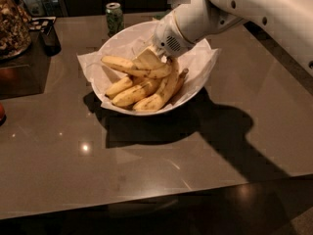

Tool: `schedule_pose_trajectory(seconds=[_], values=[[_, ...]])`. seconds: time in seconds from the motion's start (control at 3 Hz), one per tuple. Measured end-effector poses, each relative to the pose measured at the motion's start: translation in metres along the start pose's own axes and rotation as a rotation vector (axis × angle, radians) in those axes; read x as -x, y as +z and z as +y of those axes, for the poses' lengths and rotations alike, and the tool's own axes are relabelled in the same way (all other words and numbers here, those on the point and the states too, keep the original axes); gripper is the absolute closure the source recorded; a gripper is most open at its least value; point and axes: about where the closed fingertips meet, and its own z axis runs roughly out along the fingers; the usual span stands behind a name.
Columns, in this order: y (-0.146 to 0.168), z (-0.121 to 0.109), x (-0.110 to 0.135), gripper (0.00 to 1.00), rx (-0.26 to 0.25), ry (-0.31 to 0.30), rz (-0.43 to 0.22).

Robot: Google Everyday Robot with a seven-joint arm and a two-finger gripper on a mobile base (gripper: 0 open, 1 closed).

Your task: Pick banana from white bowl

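We see the gripper (149, 58) down inside the white bowl (161, 110), at the end of a thick white arm (220, 13) that reaches in from the upper right. Its pale tip rests against the top of the banana (122, 65), near that fruit's right half. The gripper is nearly closed, but we cannot tell whether it has hold of the banana.

The banana lies across the top of the pile, arched, with its left end out over the crinkled paper (88, 65) that lines the bowl. Below it, other bananas (132, 94) lie side by side toward the bowl's front rim.

The bowl stands on a glossy brown table (195, 155). A green can (114, 16) stands upright behind the bowl, apart from it.
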Motion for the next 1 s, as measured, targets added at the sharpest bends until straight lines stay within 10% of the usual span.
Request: schedule_pose_trajectory(seconds=[0.33,1.0], values=[[0.0,0.0,0.0,0.85,0.0,0.0,0.0],[-0.0031,-0.0007,0.0044,0.38,0.0,-0.013,-0.006]])
